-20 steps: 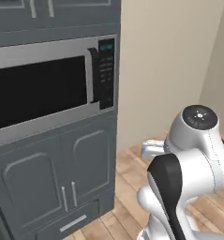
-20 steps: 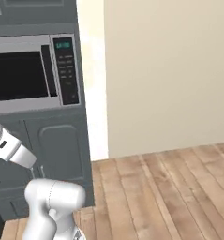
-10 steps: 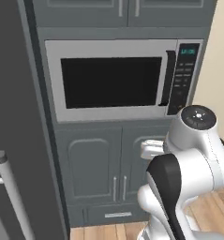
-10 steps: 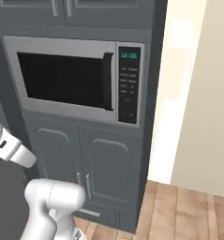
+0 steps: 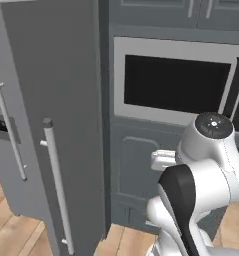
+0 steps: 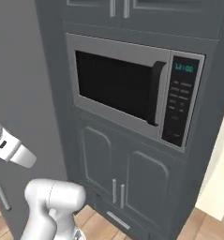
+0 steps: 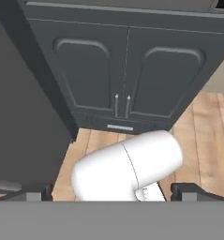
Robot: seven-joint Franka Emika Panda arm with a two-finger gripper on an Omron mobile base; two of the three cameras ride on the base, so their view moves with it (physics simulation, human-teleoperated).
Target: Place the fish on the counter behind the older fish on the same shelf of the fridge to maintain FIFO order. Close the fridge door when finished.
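Fridge (image 5: 51,100): grey, left door shut, right door partly open, two vertical bar handles (image 5: 56,185) at left; the arm is folded close to the base, presumably for driving. Built-in microwave (image 6: 127,91) centre-right, set in dark panelled cabinets (image 7: 125,70); wood floor (image 7: 207,136) below. Gripper (image 7: 108,194): tips spread wide, holding nothing, aimed at the cabinet doors. Fish and counter: location cannot be told. Shut doors do not bar shelf access.

The white arm (image 5: 201,185) is folded close to the panelled cabinet (image 7: 125,70), and the gripper (image 7: 111,193) has its jaws wide apart, holding nothing.
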